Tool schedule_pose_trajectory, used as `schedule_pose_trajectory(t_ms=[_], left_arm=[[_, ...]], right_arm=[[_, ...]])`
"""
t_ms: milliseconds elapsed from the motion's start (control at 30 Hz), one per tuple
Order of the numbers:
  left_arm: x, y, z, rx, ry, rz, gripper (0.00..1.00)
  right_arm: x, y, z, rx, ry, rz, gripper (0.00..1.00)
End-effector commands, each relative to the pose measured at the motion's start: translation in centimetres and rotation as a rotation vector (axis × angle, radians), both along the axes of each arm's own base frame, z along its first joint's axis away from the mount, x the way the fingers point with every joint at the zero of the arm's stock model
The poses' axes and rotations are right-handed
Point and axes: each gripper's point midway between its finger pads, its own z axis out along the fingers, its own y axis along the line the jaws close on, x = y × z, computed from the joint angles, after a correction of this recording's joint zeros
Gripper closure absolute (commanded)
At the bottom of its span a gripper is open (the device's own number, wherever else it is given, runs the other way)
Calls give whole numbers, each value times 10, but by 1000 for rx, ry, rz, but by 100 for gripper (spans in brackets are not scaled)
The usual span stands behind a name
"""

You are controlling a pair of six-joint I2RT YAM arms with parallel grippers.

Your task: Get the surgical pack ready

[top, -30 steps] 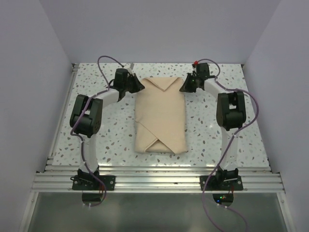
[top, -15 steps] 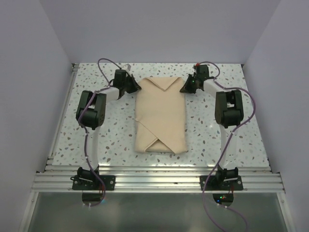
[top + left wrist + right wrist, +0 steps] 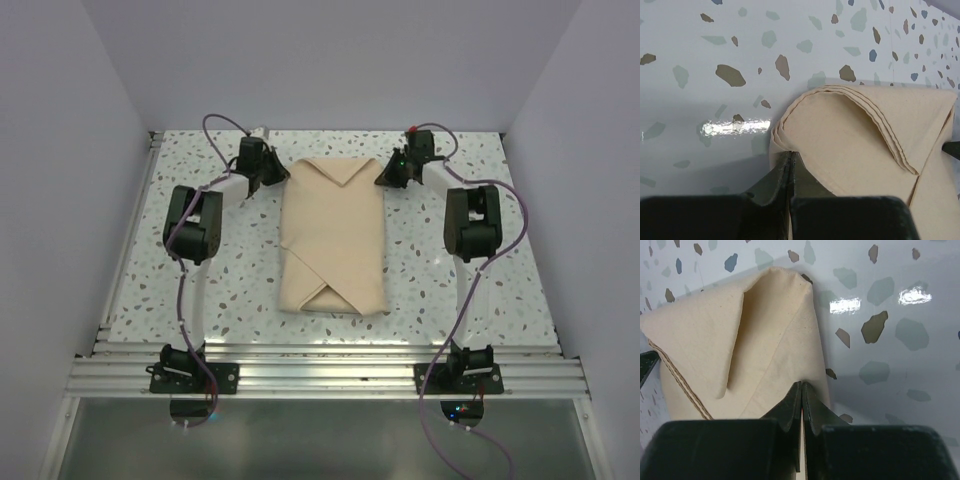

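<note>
the surgical pack (image 3: pixel 333 240) lies as a folded tan bundle in the middle of the desk (image 3: pixel 450 290), its long side running away from the arm bases, with its flaps crossed over on top. the left gripper (image 3: pixel 790 156) sits at the pack's far left corner and the right gripper (image 3: pixel 802 386) at its far right corner. each has its jaws pressed flat together and its tips down at the cloth edge. whether either has a layer of fabric nipped between the tips i cannot tell. that is the main risk: if only the outer ply is caught, or nothing at all, a pull would likely peel one flap loose and leave the rest behind, opening the wrap instead of moving it. if the two arms draw unevenly, the pack could twist or skew on the glossy desk, and the stacked folds at the left corner could fan apart. whatever is wrapped inside is hidden, so a lift at the far end might let it slide toward the near end and bulge the folds.
</note>
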Motion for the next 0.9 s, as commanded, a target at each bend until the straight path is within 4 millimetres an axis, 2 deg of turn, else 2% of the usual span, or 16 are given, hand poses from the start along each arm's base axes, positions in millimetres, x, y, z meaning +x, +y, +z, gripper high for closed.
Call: schedule_pose_trajectory(t_ms=[0,200,367,400,467,533,567,600,667,867], left_arm=[[16,26,-16,66,3,47,100],[23,34,-19,65,0,59,94],[25,35,-11,60,-22,55,89],[26,34,-5,58,-34,51,82],[25,33,10,43,-61,39,75],[22,36,19,45,-83,41,66],[22,36,33,46,-109,40,64],[21,37,38,51,-117,41,61],[19,42,51,71,-133,49,59],[14,51,66,116,-149,64,50]], right_arm=[[16,-19,-8,-34,-5,-66,100],[32,-24,-9,-26,-16,-87,100],[47,-24,-2,-11,-43,-92,97],[49,-23,1,-9,-50,-87,96],[52,-22,14,-5,-84,-80,91],[50,-25,17,-6,-96,-78,85],[51,-24,25,-11,-121,-74,82],[51,-26,36,-17,-140,-79,81],[48,-30,41,-33,-149,-74,78],[39,-39,65,-85,-191,-83,71]])
